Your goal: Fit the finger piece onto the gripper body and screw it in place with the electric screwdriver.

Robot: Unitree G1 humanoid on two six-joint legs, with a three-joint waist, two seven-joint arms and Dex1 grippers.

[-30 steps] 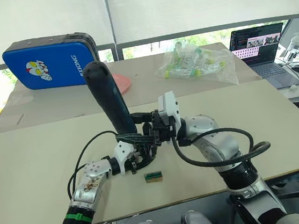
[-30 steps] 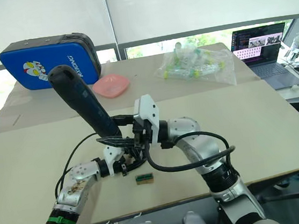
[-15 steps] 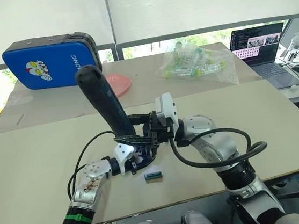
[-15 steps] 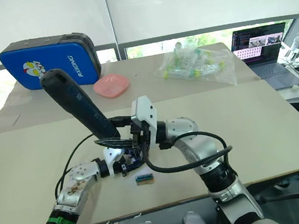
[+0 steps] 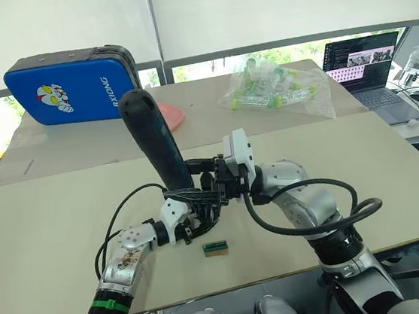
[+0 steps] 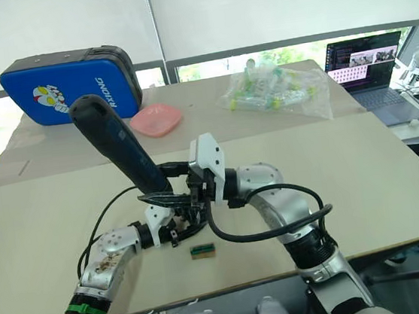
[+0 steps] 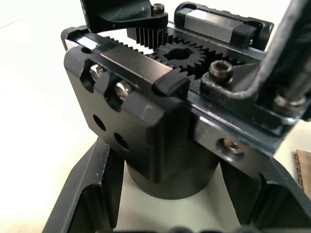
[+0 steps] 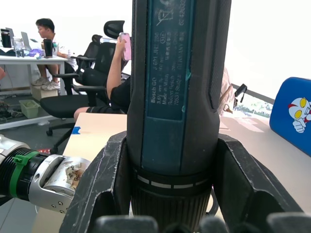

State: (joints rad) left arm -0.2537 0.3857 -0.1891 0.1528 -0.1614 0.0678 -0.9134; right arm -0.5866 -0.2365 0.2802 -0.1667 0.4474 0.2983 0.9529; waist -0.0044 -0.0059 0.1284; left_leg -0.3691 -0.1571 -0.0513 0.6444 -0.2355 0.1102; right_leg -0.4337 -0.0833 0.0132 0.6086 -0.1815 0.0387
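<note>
Two grippers meet near our table's [image 5: 43, 221] front edge. Our left gripper [image 7: 160, 194] clamps the body [image 7: 146, 121]. Our right gripper [image 8: 170, 213] pinches the screwdriver [image 5: 155, 144], tilted.

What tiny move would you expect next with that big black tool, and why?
Probably steady the electric screwdriver, which leans in the right gripper, and press down onto a screw: its lower end already meets the gripper body held by the left gripper.

**Where your cameras sit**

Your two head views look forward and down over the table [image 5: 53, 243], sharing the same scene. Your left wrist view sits tight against the gripper body [image 7: 160, 121]; your right wrist view hugs the electric screwdriver [image 8: 177, 97].
</note>
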